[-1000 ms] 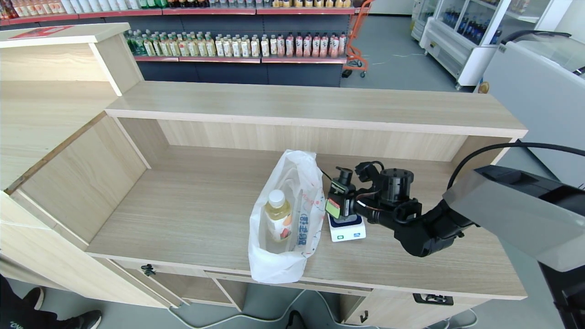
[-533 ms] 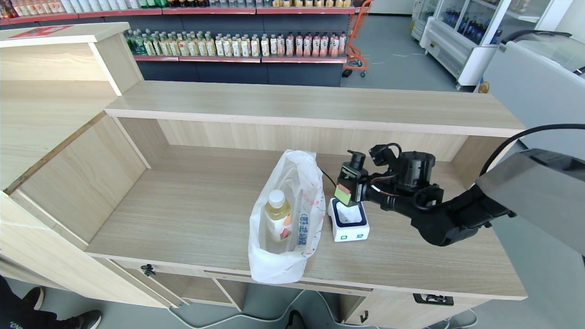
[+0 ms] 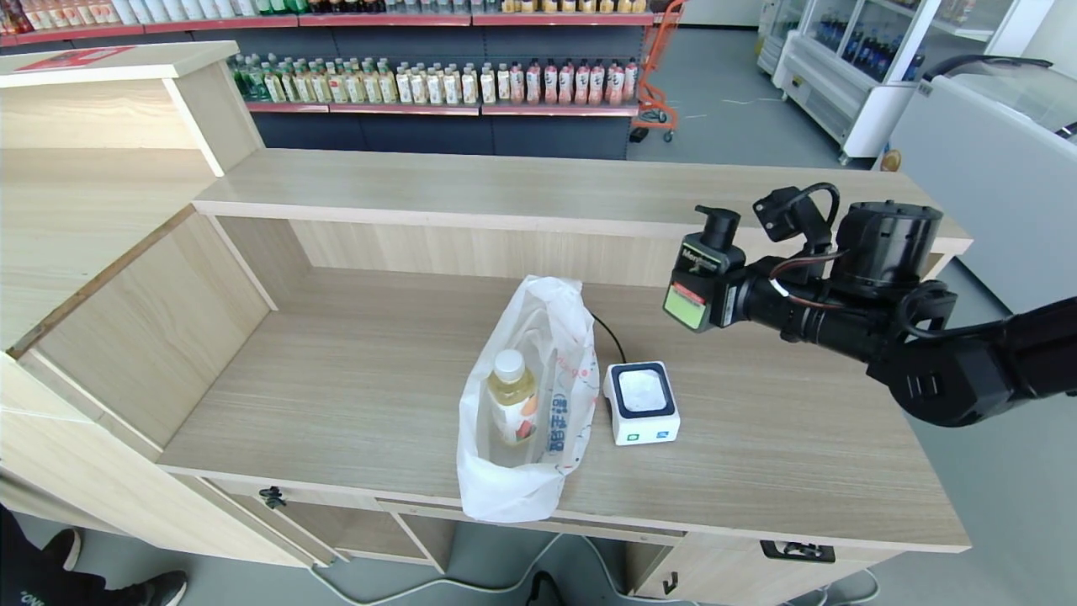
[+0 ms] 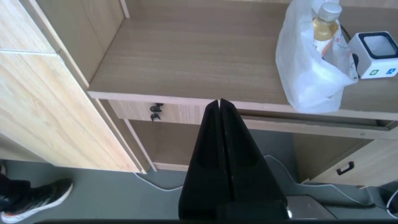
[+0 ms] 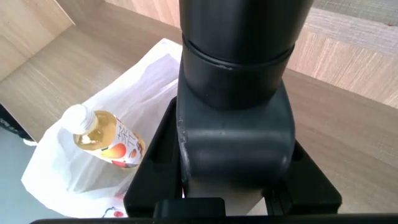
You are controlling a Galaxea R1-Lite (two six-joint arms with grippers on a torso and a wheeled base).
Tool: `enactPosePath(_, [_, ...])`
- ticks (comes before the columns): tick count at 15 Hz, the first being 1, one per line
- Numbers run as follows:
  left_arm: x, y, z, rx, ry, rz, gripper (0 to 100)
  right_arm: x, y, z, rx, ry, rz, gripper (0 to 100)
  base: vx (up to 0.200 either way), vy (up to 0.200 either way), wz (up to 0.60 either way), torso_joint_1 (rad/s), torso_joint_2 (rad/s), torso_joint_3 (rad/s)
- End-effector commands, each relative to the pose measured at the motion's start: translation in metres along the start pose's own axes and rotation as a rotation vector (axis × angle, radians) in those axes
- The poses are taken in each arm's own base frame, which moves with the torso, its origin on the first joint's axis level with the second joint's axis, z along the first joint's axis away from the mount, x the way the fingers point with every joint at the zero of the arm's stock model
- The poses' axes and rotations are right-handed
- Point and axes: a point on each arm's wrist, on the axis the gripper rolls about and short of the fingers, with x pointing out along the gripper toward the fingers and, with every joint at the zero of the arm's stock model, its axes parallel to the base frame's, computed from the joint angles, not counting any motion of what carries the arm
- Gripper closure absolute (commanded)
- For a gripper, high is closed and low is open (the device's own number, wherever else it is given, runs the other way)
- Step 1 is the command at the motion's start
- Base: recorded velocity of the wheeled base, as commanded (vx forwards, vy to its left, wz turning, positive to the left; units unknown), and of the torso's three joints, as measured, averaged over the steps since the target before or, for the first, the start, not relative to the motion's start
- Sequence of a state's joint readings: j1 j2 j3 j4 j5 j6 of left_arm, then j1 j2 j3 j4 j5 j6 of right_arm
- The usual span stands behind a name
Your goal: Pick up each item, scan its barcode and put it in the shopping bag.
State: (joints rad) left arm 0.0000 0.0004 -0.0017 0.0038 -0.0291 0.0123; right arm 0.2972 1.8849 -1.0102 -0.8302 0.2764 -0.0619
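One wooden surface (image 3: 353, 379) carries the work, with one raised ledge along its far side. One white plastic bag (image 3: 496, 492) stands open near the front edge, about the middle of the surface. One white scanner (image 3: 642, 404) with a dark window on top sits just beside the bag on the robot's right, and one black cable (image 3: 610, 337) runs from it toward the back, behind the bag.

Two bottles are in play. One pale yellow drink (image 3: 511, 404) with a white cap stands upright inside the bag; the right wrist view shows it there too (image 5: 102, 137), against the bag's wall (image 5: 149, 87). One black bottle (image 3: 694, 286) with a black cap and a green label is held off the surface, roughly upright, up and to the robot's right of the scanner and well apart from both scanner and bag.

Two grippers show. The right gripper (image 3: 730, 296) is clamped on the black bottle's side, and its dark body (image 5: 236, 143) sits between the fingers in the right wrist view. The left gripper (image 4: 219, 106) has its fingers pressed together with nothing between them; it hangs out past the front edge of the surface, on the robot's left of the bag.
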Motion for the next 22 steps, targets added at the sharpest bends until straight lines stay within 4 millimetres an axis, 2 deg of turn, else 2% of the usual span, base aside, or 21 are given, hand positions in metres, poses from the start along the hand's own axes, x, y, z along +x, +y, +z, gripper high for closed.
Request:
enactPosePath(1, [0.000, 0.000, 0.000, 0.000, 0.001, 0.000, 100, -0.017, 0.000, 0.004, -0.017, -0.002, -0.018, 100, 0.000, 0.000, 0.00, 0.000, 0.00, 0.000])
enactPosePath(6, [0.000, 0.000, 0.000, 0.000, 0.002, 0.000, 100, -0.044, 0.005, 0.000, -0.029, 0.029, -0.031, 100, 0.000, 0.000, 0.00, 0.000, 0.00, 0.000])
enactPosePath(12, [0.000, 0.000, 0.000, 0.000, 0.002, 0.000, 100, -0.051, 0.006, -0.004, -0.025, 0.048, -0.070, 100, 0.000, 0.000, 0.00, 0.000, 0.00, 0.000])
enactPosePath(16, [0.000, 0.000, 0.000, 0.001, 0.001, 0.000, 100, -0.033, 0.000, -0.006, -0.025, 0.050, -0.068, 100, 0.000, 0.200, 0.00, 0.002, 0.00, 0.006])
enactPosePath(17, [0.000, 0.000, 0.000, 0.001, 0.001, 0.000, 100, -0.020, -0.003, -0.004, -0.028, 0.038, -0.066, 100, 0.000, 0.200, 0.00, 0.032, 0.02, -0.002])
enactPosePath(19, [0.000, 0.000, 0.000, 0.000, 0.001, 0.000, 100, -0.005, -0.007, -0.006, -0.020, 0.066, -0.064, 100, 0.000, 0.100, 0.00, -0.004, 0.00, -0.001])
enactPosePath(22, [0.000, 0.000, 0.000, 0.000, 0.001, 0.000, 100, 0.015, -0.012, -0.031, 0.000, 0.137, -0.060, 100, 0.000, 0.000, 0.00, 0.000, 0.00, 0.000])
